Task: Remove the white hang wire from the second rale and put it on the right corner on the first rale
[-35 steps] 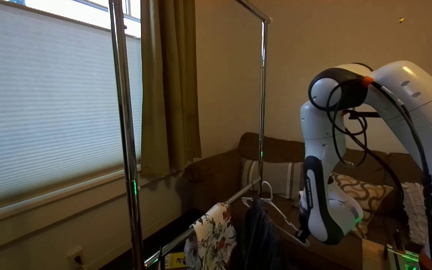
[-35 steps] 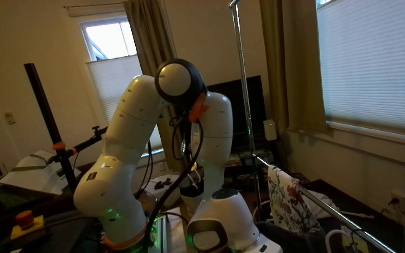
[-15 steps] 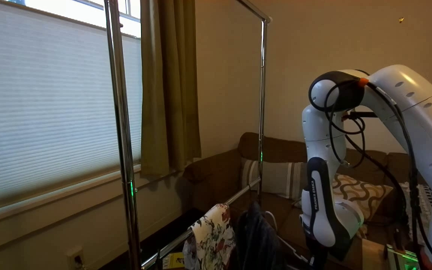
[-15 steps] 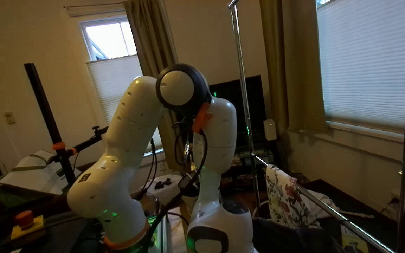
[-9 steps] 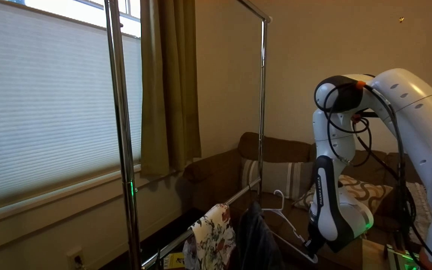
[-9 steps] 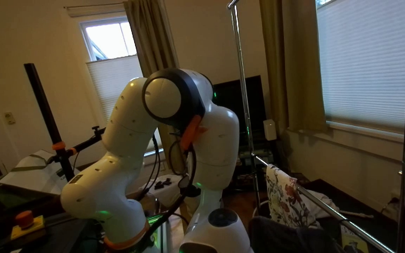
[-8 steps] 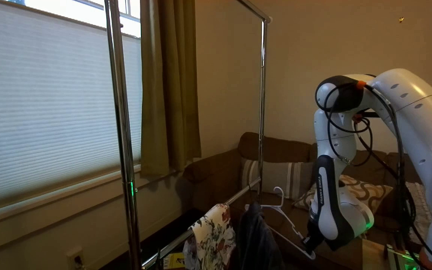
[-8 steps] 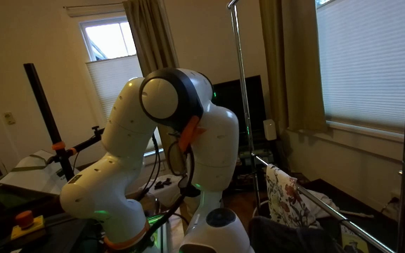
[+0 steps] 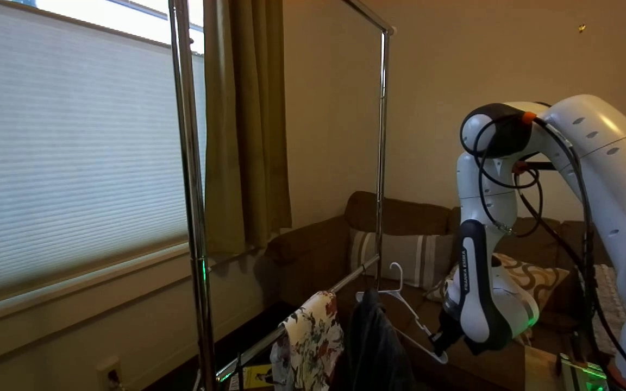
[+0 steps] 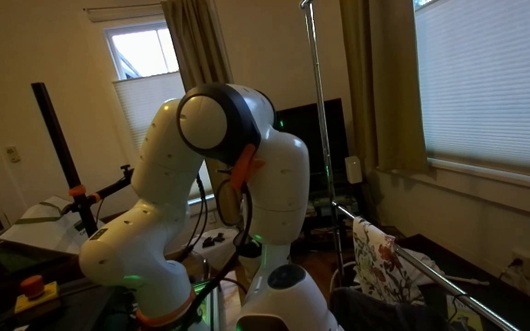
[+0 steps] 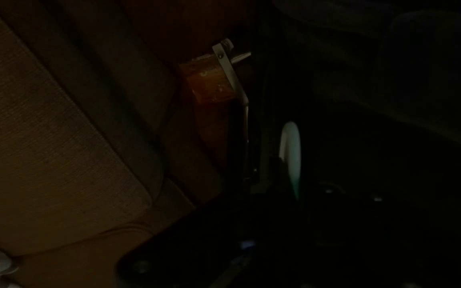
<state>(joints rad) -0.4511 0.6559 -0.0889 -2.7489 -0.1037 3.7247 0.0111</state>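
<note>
The pincer (image 9: 438, 346) seems clamped low on the hanger (image 9: 408, 308); the hook (image 9: 400, 276) stands above it, well below the top bar (image 9: 368, 13).

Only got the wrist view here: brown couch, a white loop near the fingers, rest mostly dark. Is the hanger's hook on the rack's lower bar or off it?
Observer: Off. In an exterior view the hook of the white hanger shows in open air, apart from the lower bar.
Operator: Which part is gripped?
Observer: A lower corner, held by the fingers.
Operator: Anything it might snag on?
Observer: Possibly the dark garment: in that view it covers part of the white hanger, toward the end away from the fingers. Whether they touch, I can't tell.
</note>
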